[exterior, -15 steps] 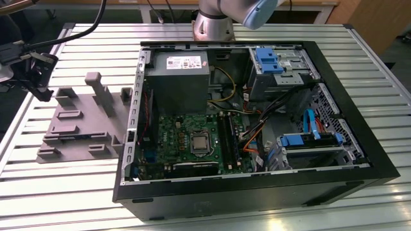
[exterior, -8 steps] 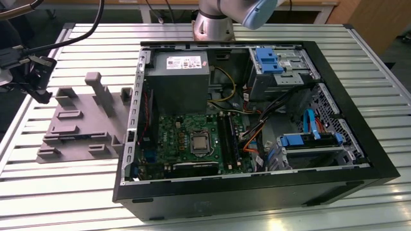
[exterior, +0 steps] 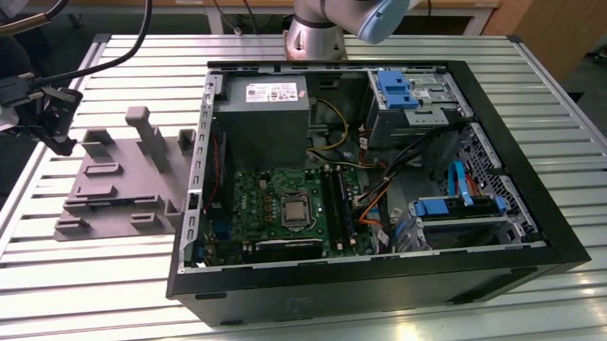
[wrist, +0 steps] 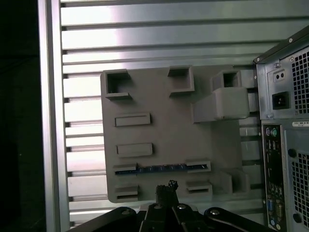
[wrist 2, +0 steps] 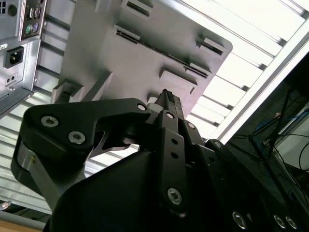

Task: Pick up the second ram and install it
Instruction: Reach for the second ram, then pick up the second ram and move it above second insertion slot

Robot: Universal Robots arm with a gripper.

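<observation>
The second ram (wrist: 159, 168) is a thin dark stick with bluish chips. It lies on edge in a long slot of the grey holder block (wrist: 169, 130), between two small end brackets. My gripper (wrist: 166, 187) hovers above the block, a little short of the ram, with its black fingers pressed together and nothing between them. In the exterior view my gripper (exterior: 59, 138) hangs above the table at the far left, over the holder block (exterior: 124, 192). The second wrist view shows the fingertips (wrist 2: 167, 99) over the block (wrist 2: 145, 63).
An open computer case (exterior: 379, 284) lies on the slatted metal table (exterior: 85, 277), at the exterior view's right of the block. Its green board (exterior: 275, 192) has long black slots (exterior: 334, 199), with a grey power supply (exterior: 266, 121) behind and blue drive brackets (exterior: 455, 206).
</observation>
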